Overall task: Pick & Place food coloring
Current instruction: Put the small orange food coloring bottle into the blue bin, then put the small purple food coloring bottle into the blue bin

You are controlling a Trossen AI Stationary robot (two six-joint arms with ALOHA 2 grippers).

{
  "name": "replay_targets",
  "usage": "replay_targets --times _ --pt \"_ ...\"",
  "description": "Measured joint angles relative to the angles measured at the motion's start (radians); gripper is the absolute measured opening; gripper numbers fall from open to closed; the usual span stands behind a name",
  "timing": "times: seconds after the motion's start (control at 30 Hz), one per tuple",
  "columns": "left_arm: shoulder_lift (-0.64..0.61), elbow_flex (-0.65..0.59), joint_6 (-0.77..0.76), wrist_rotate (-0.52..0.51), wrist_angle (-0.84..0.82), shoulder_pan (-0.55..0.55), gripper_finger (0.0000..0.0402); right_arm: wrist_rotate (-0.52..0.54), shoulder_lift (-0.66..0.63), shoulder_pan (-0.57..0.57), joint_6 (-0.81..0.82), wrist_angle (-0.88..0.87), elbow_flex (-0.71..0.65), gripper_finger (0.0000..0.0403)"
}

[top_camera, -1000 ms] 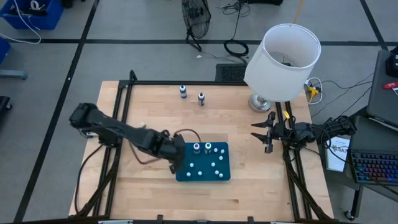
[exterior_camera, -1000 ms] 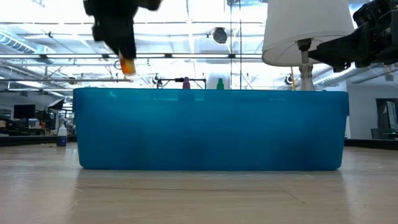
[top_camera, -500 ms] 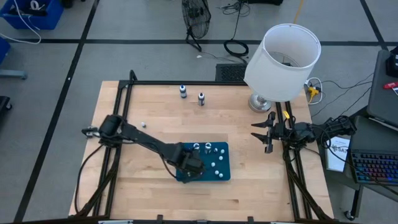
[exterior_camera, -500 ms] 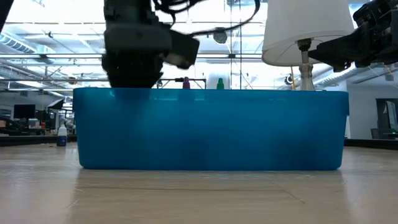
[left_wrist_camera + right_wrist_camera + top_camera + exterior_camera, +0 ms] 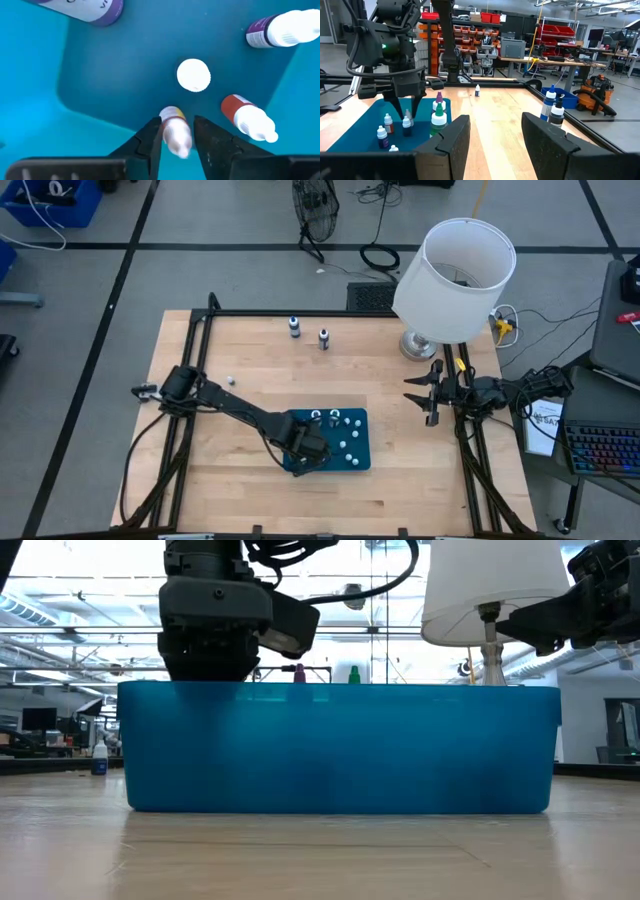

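The left end effector (image 5: 176, 134) is down inside the blue tray (image 5: 362, 461), at the tray's left side on the near half of the bench (image 5: 240, 360). Its two dark fingers (image 5: 150, 137) straddle a tiny yellow-banded food coloring bottle (image 5: 175, 134) that stands on the tray floor. The jaws are only narrowly parted, close on either side of the whitish cap; whether they press the bottle or have just let go, I cannot tell.

Just beside that one stands a red bottle (image 5: 247, 117), with another white cap (image 5: 193, 75) seen end-on a bit farther in and a purple-labelled bottle (image 5: 280, 31) beyond. From the right arm's side, the small bottles (image 5: 384, 136) cluster under the left arm's fingers, next to a taller green bottle (image 5: 438, 120).

The right end effector (image 5: 425, 396) waits at the bench's right edge, beside the lamp (image 5: 455, 278), jaws partly open and holding nothing.
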Motion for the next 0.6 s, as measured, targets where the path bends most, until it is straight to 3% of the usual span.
replay_targets --times 0.37,0.6 --pt "-0.028 0.000 0.052 0.016 -0.013 0.006 0.0128 0.000 0.000 0.000 0.000 0.000 0.000 0.0167" --pt "-0.166 0.000 0.056 -0.096 -0.026 0.016 0.0128 0.000 0.000 0.000 0.000 0.000 0.000 0.0167"
